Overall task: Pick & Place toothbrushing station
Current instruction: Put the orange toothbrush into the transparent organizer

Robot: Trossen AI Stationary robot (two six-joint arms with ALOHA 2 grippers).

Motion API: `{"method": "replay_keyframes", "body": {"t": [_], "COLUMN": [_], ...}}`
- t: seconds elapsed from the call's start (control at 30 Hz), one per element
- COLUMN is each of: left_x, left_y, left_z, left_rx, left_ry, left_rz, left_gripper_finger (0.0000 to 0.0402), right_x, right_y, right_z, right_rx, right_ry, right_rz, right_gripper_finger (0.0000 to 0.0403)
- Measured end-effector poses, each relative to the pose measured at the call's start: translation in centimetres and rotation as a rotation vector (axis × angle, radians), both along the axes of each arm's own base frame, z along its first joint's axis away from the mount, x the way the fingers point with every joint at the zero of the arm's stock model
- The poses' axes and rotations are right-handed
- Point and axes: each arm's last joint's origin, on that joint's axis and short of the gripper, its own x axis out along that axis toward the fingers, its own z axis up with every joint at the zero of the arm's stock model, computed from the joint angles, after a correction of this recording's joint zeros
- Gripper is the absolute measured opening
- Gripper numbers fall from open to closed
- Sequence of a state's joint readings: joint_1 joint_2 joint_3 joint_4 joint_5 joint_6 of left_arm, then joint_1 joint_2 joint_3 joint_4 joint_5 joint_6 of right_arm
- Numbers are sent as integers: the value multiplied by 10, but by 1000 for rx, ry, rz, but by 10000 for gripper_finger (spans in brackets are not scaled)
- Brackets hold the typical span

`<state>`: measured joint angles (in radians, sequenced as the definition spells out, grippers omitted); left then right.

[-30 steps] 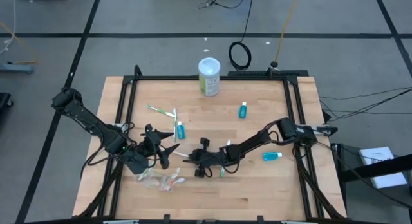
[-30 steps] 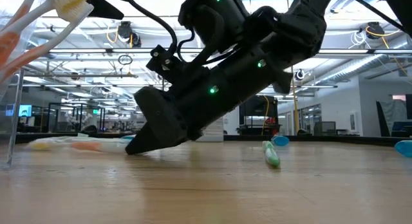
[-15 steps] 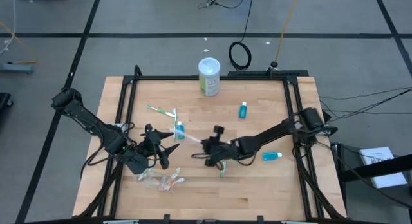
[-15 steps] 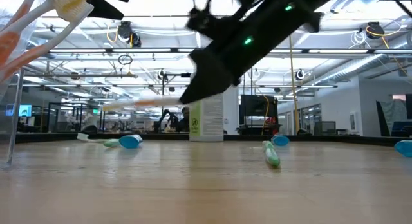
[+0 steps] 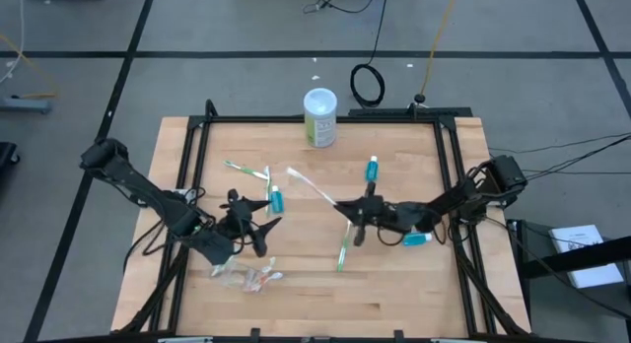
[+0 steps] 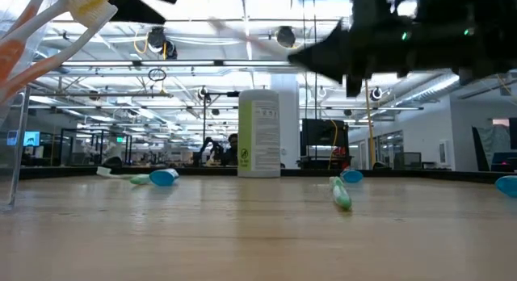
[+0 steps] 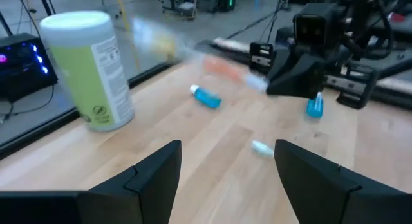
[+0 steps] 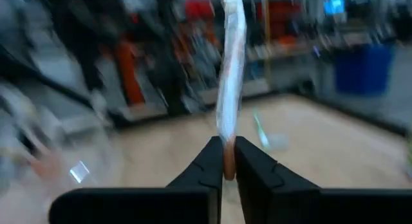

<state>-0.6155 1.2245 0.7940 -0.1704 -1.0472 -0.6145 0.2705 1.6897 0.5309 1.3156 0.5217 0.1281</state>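
My right gripper (image 5: 351,215) hangs over the table's middle, shut on a white-and-orange toothbrush (image 5: 311,188) that sticks out toward the far left. My left gripper (image 5: 254,218) stands open at the left, beside a teal tube (image 5: 276,197), with nothing between its fingers (image 7: 158,179). A clear cup (image 5: 246,277) with orange brushes stands upright near the front left. A green toothbrush (image 5: 342,254) lies flat on the wood below my right gripper. Two more teal tubes (image 5: 372,169) (image 5: 416,239) lie at the right. My right gripper pinches the toothbrush's orange end (image 8: 227,161) between its two fingers. The fingers come about level from the table's right, and the brush runs on along their line. The brush (image 8: 232,76) is lifted clear of the table, its free end higher than the held end.
A tall white-and-green canister (image 5: 320,116) stands at the far edge. Thin toothbrushes (image 5: 246,171) lie at the far left. A black frame (image 5: 449,166) borders the board. Bare wood lies along the near right.
My right gripper has risen from the table and gone toward the right edge, tipping up from pointing down to about level. It stays shut. The white-and-orange toothbrush has come up with it, lifted clear, and now points toward the far left.
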Motion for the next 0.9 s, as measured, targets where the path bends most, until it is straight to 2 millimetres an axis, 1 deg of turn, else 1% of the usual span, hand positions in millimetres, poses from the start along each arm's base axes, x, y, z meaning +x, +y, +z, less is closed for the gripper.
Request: {"method": "replay_keyframes", "body": {"t": [0.17,0.23,0.37,0.53,0.77,0.9], "left_x": [33,45,62,68,71,72], "left_y": [-3,-3,-3,1,10,15], "left_z": [-3,-1,4,17,31,36], "left_rx": [41,51,84,143,174,179], "left_ry": [-68,-110,-198,-330,-455,-522], "left_rz": [-44,-109,-282,-364,-368,-452], "left_gripper_finger": [257,257,257,257,257,257], "right_x": [-3,-1,-2,-5,-9,-11], "right_y": [10,16,25,32,42,46], "right_z": [13,20,24,26,29,30], "right_rx": [-62,-91,-142,-156,-178,-194], "right_ry": [-122,-166,-183,-208,-237,-247], "right_rz": [120,174,199,219,243,254], "right_gripper_finger": [15,14,14,14,14,14]}}
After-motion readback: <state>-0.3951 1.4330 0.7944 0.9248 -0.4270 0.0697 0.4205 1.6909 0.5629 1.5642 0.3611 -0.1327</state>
